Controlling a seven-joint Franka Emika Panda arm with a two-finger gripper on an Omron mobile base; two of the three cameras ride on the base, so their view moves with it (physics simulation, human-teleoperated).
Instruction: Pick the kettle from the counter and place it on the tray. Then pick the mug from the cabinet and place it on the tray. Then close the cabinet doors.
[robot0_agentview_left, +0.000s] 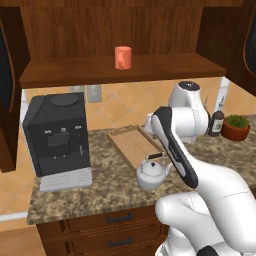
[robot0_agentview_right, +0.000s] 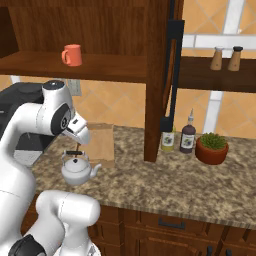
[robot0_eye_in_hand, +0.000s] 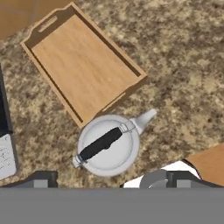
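Note:
The silvery-white kettle (robot0_eye_in_hand: 108, 146) with its black handle stands on the granite counter (robot0_agentview_left: 90, 192), just off the near end of the light-wood tray (robot0_eye_in_hand: 83, 65), which holds nothing. My gripper (robot0_eye_in_hand: 108, 180) hangs above the kettle (robot0_agentview_right: 77, 171), open wide, fingers either side of it and not touching. The orange-red mug (robot0_agentview_left: 123, 57) stands on the cabinet shelf (robot0_agentview_left: 75, 70). Both cabinet doors stand open: the left one (robot0_agentview_left: 6, 65) and the right one (robot0_agentview_right: 172, 75), seen edge-on with its black bar handle.
A black coffee machine (robot0_agentview_left: 57, 135) stands left of the tray. Right of the cabinet side wall are two bottles (robot0_agentview_right: 187, 136) and a plant in an orange pot (robot0_agentview_right: 212, 148). Two shakers (robot0_agentview_right: 225, 58) stand on a side shelf. Drawers (robot0_agentview_left: 117, 225) run under the counter.

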